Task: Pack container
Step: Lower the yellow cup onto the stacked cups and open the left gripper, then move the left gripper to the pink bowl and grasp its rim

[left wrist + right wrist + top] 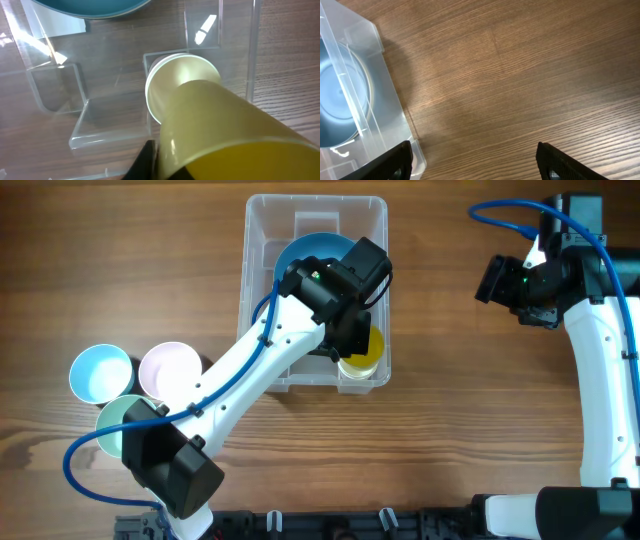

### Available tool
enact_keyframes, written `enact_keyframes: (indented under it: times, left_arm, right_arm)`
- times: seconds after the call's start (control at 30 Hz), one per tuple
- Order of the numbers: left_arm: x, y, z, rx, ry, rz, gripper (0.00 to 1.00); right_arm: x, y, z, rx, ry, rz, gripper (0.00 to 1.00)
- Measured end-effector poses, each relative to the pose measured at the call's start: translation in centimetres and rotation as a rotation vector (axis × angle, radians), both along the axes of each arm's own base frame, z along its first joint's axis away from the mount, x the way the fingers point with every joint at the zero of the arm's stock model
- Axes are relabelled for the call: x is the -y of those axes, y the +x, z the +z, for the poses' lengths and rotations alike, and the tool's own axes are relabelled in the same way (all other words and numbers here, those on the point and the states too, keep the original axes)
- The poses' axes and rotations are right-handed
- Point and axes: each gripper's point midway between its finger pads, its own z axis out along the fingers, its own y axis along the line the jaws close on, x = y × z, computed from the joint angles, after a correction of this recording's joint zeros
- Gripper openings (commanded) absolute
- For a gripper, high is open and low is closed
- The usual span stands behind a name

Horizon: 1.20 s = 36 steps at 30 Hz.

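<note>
Wooden table (450,430) all round. Nearest the base stand a green cup (112,418), blue cup (100,373) and pink cup (170,370). Further out, the left arm reaches diagonally into the container (258,280) at mid-table, with the left pincer (348,338) clamped on a yellow cup (225,130) above a white cup in the near right corner. That looks like the placing step. Next it needs a clean release, then a lift straight up clear of the wall. Beyond, a bowl (300,255) fills the far end. Far right, the right pincer (477,160) hangs spread wide over bare table, gripping nothing.

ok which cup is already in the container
The white cup, in a corner of the container; the blue cup, pink cup and green cup sit outside it.
</note>
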Motion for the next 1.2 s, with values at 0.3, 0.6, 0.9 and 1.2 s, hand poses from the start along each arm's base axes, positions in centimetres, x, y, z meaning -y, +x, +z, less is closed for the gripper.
enact_keyframes:
  times: [0.3, 0.6, 0.9, 1.2]
  left_arm:
    - [-0.1, 0.1, 0.0, 0.004, 0.004, 0.013, 0.48]
    - [-13.8, 5.6, 6.8, 0.219, 0.042, 0.367, 0.61]
    - [-30.9, 4.4, 9.2, 0.272, 0.078, 0.849, 0.63]
    - [-32.0, 2.9, -6.4, -0.072, 0.192, 0.863, 0.69]
  right_arm:
    - [0.0, 0.0, 0.0, 0.000, 0.000, 0.000, 0.80]
    - [0.0, 0.0, 0.0, 0.000, -0.001, 0.004, 0.80]
    - [0.0, 0.0, 0.0, -0.001, -0.004, 0.011, 0.80]
    - [0.0, 0.0, 0.0, 0.000, -0.004, 0.011, 0.80]
